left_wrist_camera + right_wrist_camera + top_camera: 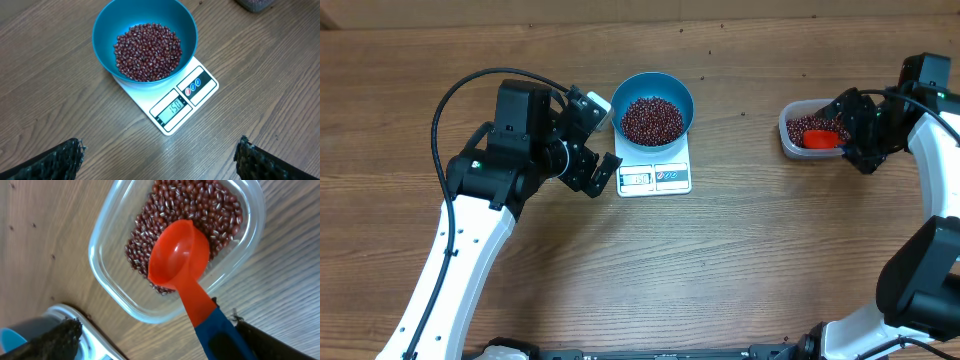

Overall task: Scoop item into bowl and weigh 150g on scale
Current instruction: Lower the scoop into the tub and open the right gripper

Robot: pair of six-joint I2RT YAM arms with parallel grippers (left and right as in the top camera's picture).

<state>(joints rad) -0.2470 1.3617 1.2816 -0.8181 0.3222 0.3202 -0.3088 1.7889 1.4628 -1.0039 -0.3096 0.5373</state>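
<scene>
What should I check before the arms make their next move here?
1. Bowl sits on the scale: ok.
2. Scale reads 150 with beans in the bowl: ok.
3. Scoop lies empty in the tub: ok.
4. Right hand open: ok.
5. Right hand clear of the scoop handle: cannot tell.
6. Left hand open, holding nothing: ok.
</scene>
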